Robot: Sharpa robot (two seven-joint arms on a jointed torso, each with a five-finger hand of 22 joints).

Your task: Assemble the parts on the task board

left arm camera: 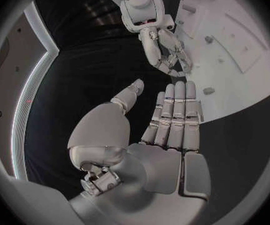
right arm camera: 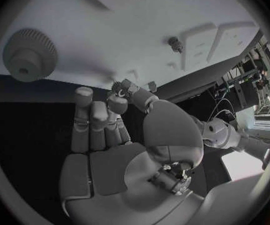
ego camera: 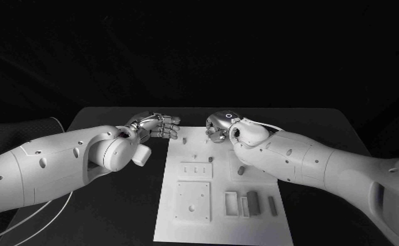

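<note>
Now a small gear (right arm camera: 120, 88) between right hand (right arm camera: 119, 135) fingertips.

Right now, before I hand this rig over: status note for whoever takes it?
Left hand: holds nothing, fingers straight, beside the far left corner of the task board.
Right hand: pinches a small toothed part at the board's far edge.
On the board: a large gear near the far edge, a small piece mid-board, bar-shaped parts near the front right.
Done: one part picked up.
Left: seat that part, then the rest, judging by the loose pieces.
</note>
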